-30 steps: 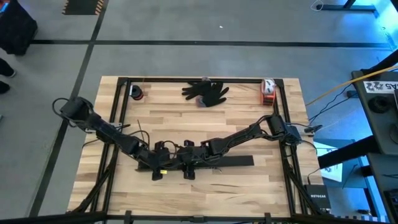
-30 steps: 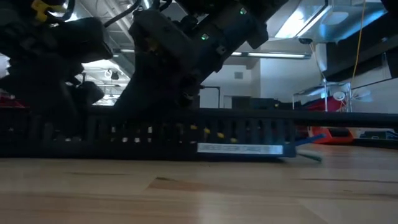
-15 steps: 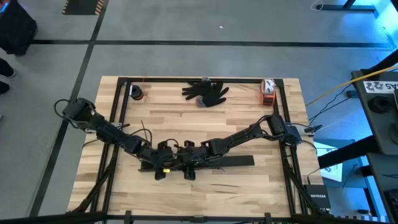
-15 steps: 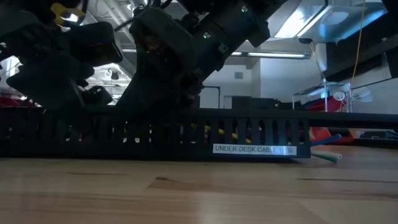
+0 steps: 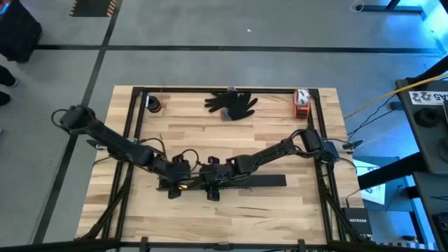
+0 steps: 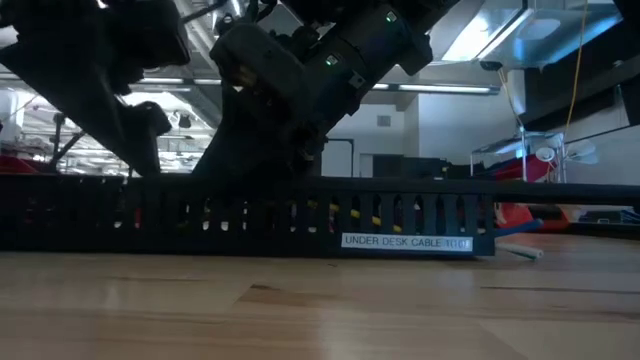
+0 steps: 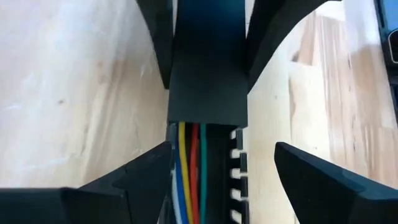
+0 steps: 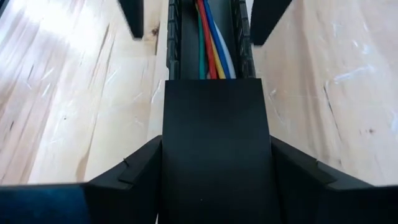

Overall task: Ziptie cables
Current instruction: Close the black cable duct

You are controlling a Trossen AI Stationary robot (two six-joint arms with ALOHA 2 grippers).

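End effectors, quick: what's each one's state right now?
Left end effector: open, straddling the slotted channel, holding nothing.
Right end effector: closed on the black cover.

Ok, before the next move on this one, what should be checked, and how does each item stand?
1. Wires lie inside the channel: ok, both wrist views show them running along it.
2. Right pincer steadies the cover: ok, it is closed against both sides of the cover.
3. Left pincer is free to move: ok, it is open and straddles the channel, with a gap on one side.
4. Channel sits flat on the table: ok in the low view.
5. Wires are bound with a tie: cannot tell, none shows on the uncovered stretch.
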